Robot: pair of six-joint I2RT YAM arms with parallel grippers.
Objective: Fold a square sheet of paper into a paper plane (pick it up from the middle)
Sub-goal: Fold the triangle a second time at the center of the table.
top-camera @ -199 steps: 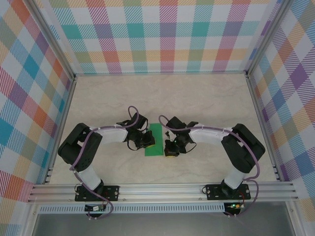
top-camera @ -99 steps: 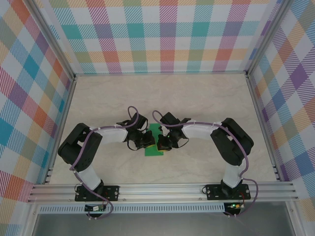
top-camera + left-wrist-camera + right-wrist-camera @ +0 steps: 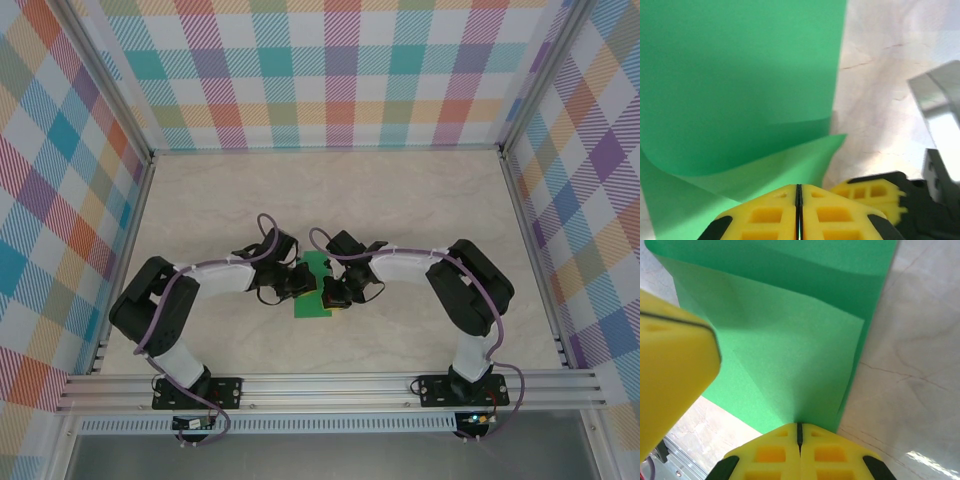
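Square sheet of paper [image 3: 312, 308] lies half folded on the table [image 3: 400, 200]. My left gripper [image 3: 798, 186] and right gripper [image 3: 800, 425] each pinch a raised flap, jaws tight.

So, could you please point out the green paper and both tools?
Green paper [image 3: 311, 309]: top view, its near end.
Left tool [image 3: 799, 192]: left wrist view, fingertip seam.
Right tool [image 3: 800, 430]: right wrist view, fingertip seam.

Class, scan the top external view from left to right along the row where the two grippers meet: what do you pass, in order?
left arm's elbow → left gripper → square sheet of paper → right gripper → right arm's elbow
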